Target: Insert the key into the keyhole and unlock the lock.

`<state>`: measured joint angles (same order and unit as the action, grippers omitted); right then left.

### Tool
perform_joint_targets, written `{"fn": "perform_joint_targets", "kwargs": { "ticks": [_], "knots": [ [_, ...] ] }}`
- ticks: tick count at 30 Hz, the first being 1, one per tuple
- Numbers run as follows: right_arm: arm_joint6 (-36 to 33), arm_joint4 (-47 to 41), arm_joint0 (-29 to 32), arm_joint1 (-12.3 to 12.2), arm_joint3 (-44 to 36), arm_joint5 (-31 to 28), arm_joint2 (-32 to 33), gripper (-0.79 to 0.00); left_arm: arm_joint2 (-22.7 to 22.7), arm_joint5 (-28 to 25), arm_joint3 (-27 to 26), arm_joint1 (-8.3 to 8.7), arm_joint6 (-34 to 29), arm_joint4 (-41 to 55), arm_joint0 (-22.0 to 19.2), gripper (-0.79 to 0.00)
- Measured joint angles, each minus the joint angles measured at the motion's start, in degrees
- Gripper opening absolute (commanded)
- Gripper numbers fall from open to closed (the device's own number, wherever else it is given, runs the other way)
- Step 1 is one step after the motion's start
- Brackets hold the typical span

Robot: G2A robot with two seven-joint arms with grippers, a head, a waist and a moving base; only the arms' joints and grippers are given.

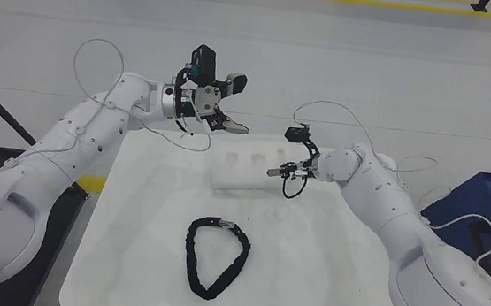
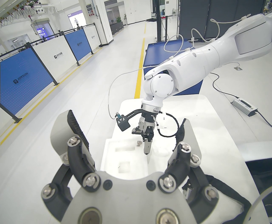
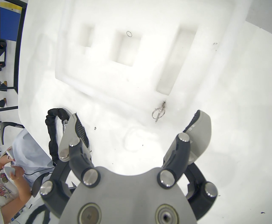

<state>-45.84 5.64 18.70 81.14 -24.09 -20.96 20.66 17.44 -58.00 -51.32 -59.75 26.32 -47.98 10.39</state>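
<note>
A black chain lock (image 1: 216,257) lies in a loop on the white table (image 1: 322,276), near its front; part of it shows in the right wrist view (image 3: 52,131). A small metal key on a ring (image 3: 158,111) lies by the end of the long slot of the white foam block (image 3: 148,53). My right gripper (image 3: 136,121) hangs open just above the key, with nothing between its fingers; it is at the foam block's right end (image 1: 275,171). My left gripper (image 2: 127,121) is open and empty, raised behind the foam block (image 1: 230,127).
The foam block (image 1: 244,171) has several rectangular recesses; one holds a small loose ring (image 3: 129,33). A blue cabinet (image 1: 489,212) stands off the table's right side. A cable (image 1: 291,188) loops under the right wrist.
</note>
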Motion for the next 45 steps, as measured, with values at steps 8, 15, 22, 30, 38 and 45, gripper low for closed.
{"fn": "perform_joint_targets", "kwargs": {
  "ticks": [8, 15, 22, 30, 38, 45],
  "knots": [
    [0.0, 0.0, 0.0, 0.0, -0.1, 0.1, 0.0, 0.0, 0.0, 0.0, 0.0, 0.0, 0.0, 0.0, 0.0, 0.0],
    [0.0, 0.0, 0.0, 0.0, -0.1, 0.1, 0.0, 0.0, 0.0, 0.0, 0.0, 0.0, 0.0, 0.0, 0.0, 0.0],
    [-0.2, 5.2, 0.5, 0.1, -3.4, 5.2, -0.7, 0.0, 0.0, 0.0, 0.0, 0.0, 0.0, 0.0, 0.0, 0.0],
    [-1.5, 9.3, 0.9, 1.1, -5.3, 8.0, -1.1, -0.034, 0.0, 0.0, 0.0, 0.0, 0.0, 0.0, 0.0, 0.0],
    [-1.6, 13.1, 0.5, 2.3, -5.3, 10.3, -1.3, -0.468, 0.0, 0.0, 0.0, 0.0, 0.0, 0.0, 0.0, 0.0],
    [-2.0, 14.2, 0.6, 3.3, -3.8, 11.8, -0.6, -0.548, 0.0, 0.0, 0.0, 0.0, 0.0, 0.0, 0.0, 0.0]
  ]
}}
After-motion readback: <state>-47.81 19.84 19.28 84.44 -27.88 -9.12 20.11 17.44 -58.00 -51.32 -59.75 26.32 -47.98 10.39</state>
